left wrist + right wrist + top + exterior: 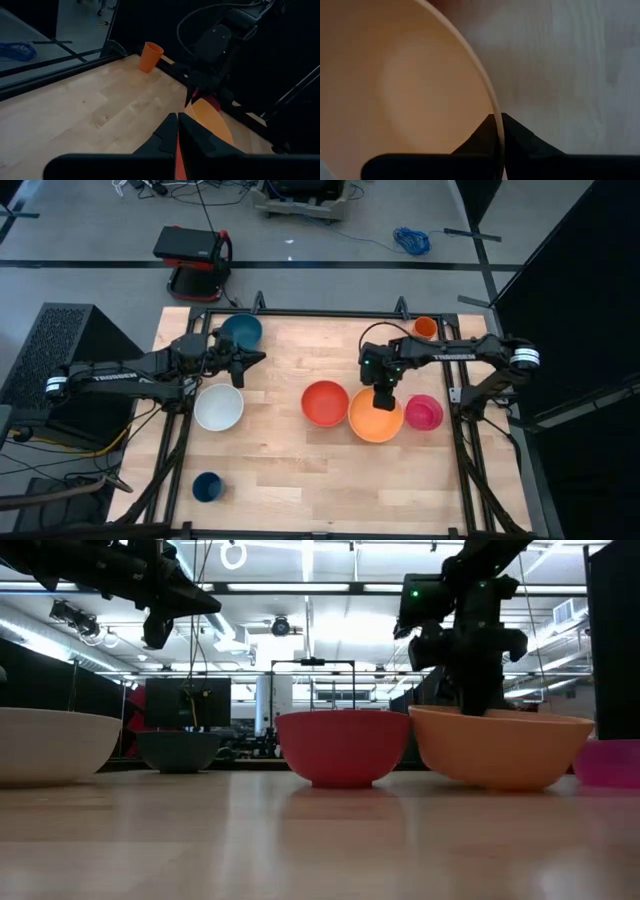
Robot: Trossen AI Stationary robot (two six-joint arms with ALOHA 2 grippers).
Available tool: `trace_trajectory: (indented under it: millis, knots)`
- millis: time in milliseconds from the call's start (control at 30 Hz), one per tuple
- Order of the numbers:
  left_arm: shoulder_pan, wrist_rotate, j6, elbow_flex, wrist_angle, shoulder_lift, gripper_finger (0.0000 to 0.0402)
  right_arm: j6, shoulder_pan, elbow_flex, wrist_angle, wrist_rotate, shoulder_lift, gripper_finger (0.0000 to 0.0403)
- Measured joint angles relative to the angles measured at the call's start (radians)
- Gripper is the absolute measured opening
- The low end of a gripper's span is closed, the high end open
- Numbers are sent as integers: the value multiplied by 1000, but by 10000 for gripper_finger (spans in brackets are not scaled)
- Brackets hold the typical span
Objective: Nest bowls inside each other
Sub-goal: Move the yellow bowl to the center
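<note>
Five bowls are on or just above the wooden table: teal (241,330) at the far left, white (219,407), red (325,402), orange (376,422) and pink (424,412). My right gripper (384,398) points down at the orange bowl's far rim and is shut on it. In the low view the orange bowl (500,748) sits beside the red one (342,748). My left gripper (255,360) hovers shut and roughly level above the table next to the teal bowl, holding nothing. My right gripper pinches the orange bowl's rim (495,107) on its far side, one finger (479,136) inside the bowl and the other outside the wall. The fingers come from above, pointing steeply down. The bowl's base is tilted slightly off the table.
A small orange cup (424,327) stands at the far right corner and a small dark blue cup (207,486) near the front left. A black frame (330,312) borders the table. Bare wood lies along the near edge and in the middle.
</note>
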Motion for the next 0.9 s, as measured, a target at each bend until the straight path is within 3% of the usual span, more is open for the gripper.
trace_trajectory:
  millis: [900]
  knots:
    - [0, 0, 0, 0, -11, 0, 1, 67, -72, 89, 172, -39, 65, 0]
